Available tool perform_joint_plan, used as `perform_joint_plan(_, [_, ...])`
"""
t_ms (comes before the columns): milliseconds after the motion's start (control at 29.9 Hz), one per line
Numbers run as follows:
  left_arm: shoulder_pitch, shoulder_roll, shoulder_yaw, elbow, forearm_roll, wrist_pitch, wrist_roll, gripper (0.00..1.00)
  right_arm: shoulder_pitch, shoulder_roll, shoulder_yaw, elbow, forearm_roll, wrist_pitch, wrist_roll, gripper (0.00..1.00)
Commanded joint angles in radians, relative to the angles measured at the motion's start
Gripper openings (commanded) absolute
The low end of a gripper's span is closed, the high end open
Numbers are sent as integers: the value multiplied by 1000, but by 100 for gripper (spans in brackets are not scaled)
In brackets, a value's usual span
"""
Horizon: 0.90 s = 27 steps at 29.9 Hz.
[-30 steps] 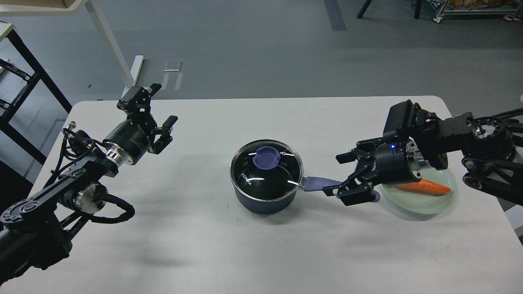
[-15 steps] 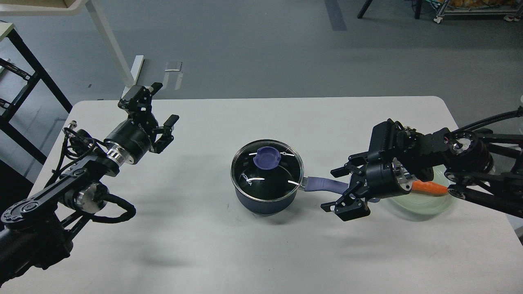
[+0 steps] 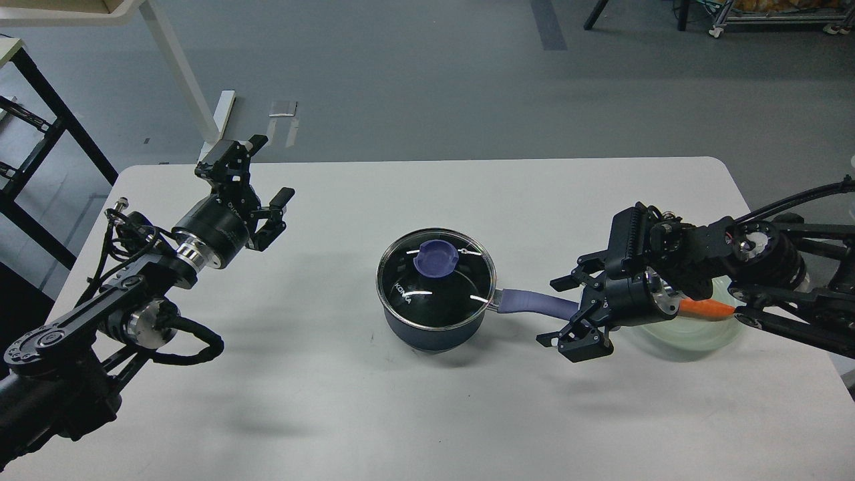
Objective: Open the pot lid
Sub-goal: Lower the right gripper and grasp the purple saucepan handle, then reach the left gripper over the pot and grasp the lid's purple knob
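Right gripper (image 3: 562, 310) backs down the pot handle (image 3: 534, 302), jaws spread and straddling its tip.
Nothing clamped yet, so the pot (image 3: 435, 290) stays mid-table, lid (image 3: 435, 277) on; left gripper (image 3: 257, 180) hangs open, well apart.

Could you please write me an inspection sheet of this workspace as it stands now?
Surface: white table, no spills seen.
Job's things: dark pot mid-table, glass lid on, purple knob untouched, purple handle pointing toward the right arm.
Clutter: carrot on a pale plate, partly hidden by the right arm.
End effectors: left end effector open, hovering far left of the pot; right end effector open, fingers on either side of the handle's end, not closed.
Cables: black cable loop under the left arm.
Surroundings: grey floor, table legs and a rack.
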Motion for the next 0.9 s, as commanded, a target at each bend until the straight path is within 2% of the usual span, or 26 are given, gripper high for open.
perform_joint_plan(0, [-1, 3, 0, 0, 0, 0, 0, 99, 0, 9, -1, -4, -1, 0, 0, 67])
perform_joint_plan(33, [-1, 5, 0, 0, 0, -1, 0, 99, 0, 9, -1, -4, -1, 0, 0, 62])
perform_joint_plan(201, [-1, 6, 0, 0, 0, -3, 0, 99, 0, 9, -7, -3, -1, 0, 0, 48])
perform_joint_plan(368, [-4, 8, 0, 0, 3, -10, 2, 99, 0, 6, -7, -3, 1, 0, 0, 39])
perform_joint_plan(468, [-8, 6, 0, -15, 78, -1, 0, 99, 0, 6, -7, -3, 1, 0, 0, 36])
perform_joint_plan(702, [-86, 37, 0, -90, 458, -69, -8, 99, 0, 6, -9, -3, 1, 0, 0, 31])
perform_joint_plan(870, [-169, 41, 30, -142, 811, -83, -34, 99, 0, 6, -9, -3, 1, 0, 0, 31])
